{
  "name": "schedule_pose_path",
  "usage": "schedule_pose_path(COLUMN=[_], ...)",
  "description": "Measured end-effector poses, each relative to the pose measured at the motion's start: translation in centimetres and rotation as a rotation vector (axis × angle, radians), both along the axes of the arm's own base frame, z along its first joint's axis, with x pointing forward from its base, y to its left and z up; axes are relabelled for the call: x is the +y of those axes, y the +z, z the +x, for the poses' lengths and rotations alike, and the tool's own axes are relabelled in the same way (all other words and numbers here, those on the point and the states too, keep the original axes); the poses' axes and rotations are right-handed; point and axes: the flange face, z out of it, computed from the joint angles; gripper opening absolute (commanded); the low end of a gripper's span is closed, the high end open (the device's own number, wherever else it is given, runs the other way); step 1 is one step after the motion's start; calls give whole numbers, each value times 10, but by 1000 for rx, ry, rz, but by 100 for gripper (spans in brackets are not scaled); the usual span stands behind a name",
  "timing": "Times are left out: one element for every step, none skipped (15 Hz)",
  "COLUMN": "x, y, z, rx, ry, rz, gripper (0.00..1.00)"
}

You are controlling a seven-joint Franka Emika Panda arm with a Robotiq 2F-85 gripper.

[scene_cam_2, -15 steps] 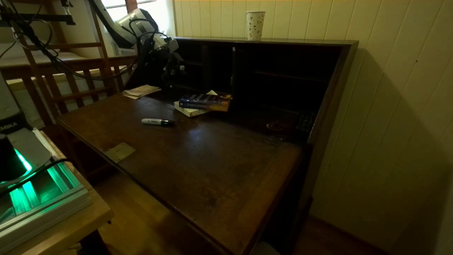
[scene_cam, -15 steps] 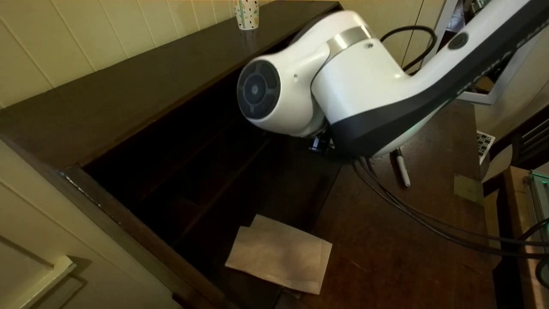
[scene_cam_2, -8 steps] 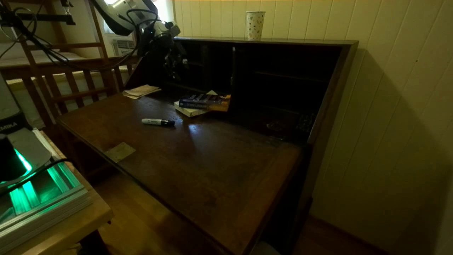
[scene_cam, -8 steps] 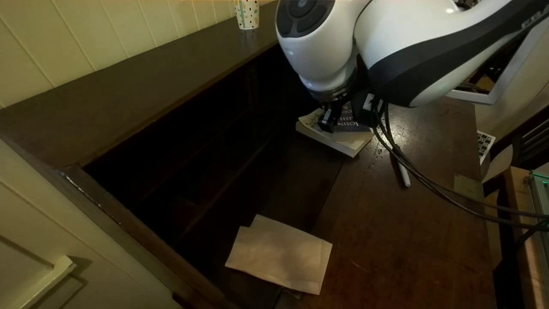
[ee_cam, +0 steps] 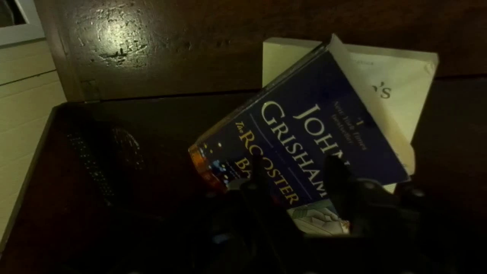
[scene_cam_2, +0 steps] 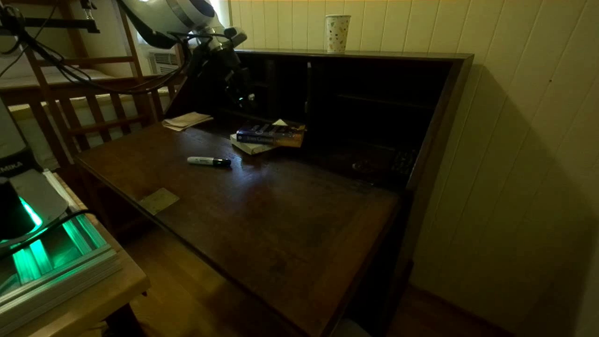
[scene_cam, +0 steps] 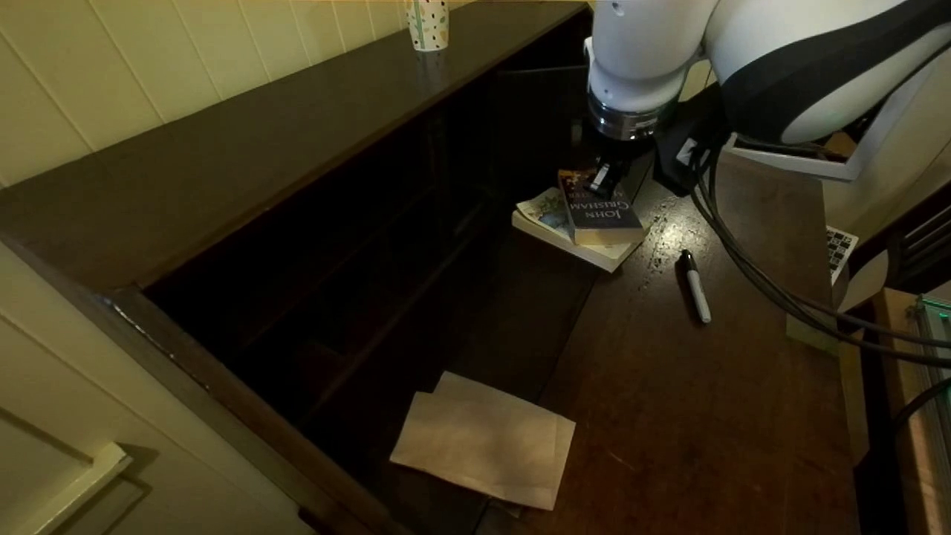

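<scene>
Gripper [ee_cam: 296, 161] hovers above blue paperback [ee_cam: 304, 131], jaws apart; paperback lies on pale book [ee_cam: 405, 85]. Marker [scene_cam: 696, 288] sits to their near right in an exterior view.

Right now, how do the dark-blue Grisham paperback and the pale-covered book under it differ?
The dark-blue Grisham paperback lies on top; the pale-covered book lies beneath, partly hidden. The paperback's cover runs dark blue to orange; the book's is pale, illustrated. Both lie printed cover up.
</scene>
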Motion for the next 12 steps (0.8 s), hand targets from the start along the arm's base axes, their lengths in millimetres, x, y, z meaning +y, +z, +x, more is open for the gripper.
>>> schedule_pose_path(x=[-8, -14, -21, -26, -31, -34, -37, -38, -39, -39, -39, -38], y=[-2, -5, -7, -11, -14, -16, -18, -20, -21, -22, -24, -26], z=[-5, -9, -14, -18, -21, -24, -27, -28, -29, -28, -28, -28], rx=[-17, -35, -55, -75, -95, -113, -128, -142, -155, -166, -176, -184], ry=[-22, -46, -70, -90, -103, -110, -114, -111, -104, -94, -81, -66], rz=[17, 36, 57, 77, 95, 110, 123, 134, 142, 149, 156, 164], gripper=[7, 2, 0, 0, 0, 0, 0, 0, 0, 0, 0, 0])
